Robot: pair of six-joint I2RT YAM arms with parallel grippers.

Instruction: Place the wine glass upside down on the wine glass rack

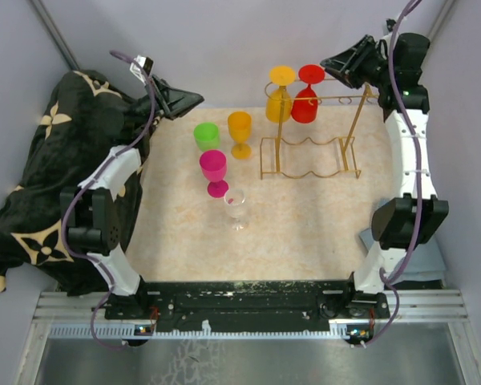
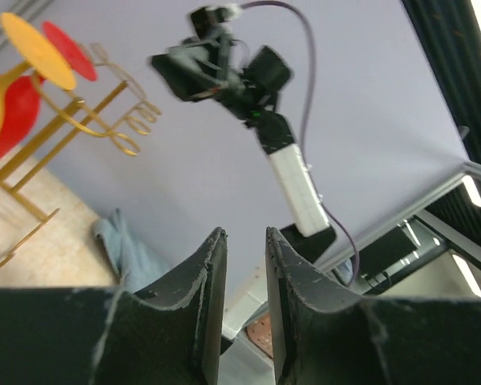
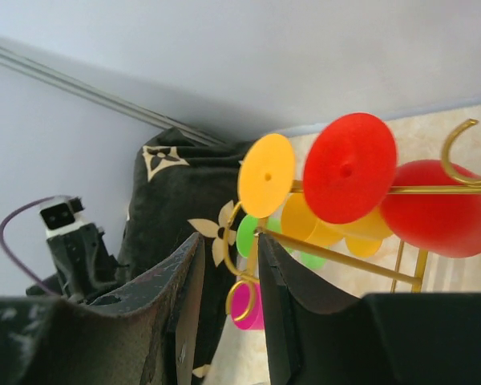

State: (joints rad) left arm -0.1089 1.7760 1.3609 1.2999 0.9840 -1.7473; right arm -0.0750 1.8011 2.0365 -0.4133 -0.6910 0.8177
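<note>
Both claws are part-open and empty: the left claw [image 2: 244, 234] is up at the far-left corner of the table [image 1: 305, 233], and the right claw [image 3: 229, 239] is next to the red glass [image 1: 305, 104] at the rack [image 1: 341, 99]. The rack stands far right on the table, with the yellow glass [image 1: 279, 103] and the red glass hanging upside down on it. The green glass [image 1: 207, 135], orange glass [image 1: 240, 127], pink glass [image 1: 213, 166] and clear glass [image 1: 236, 199] stand upright left of the rack.

We find the wine glass rack [image 1: 341, 100] blocked at its left end by the hung yellow glass [image 1: 279, 100] & red glass [image 1: 306, 100]; rails to the rt are free. Orange glass [image 1: 240, 132], green glass [image 1: 207, 136], pink glass [image 1: 213, 170] & clear glass [image 1: 236, 204] crowd the mat [image 1: 305, 233] left of it. Mat in front is open.
</note>
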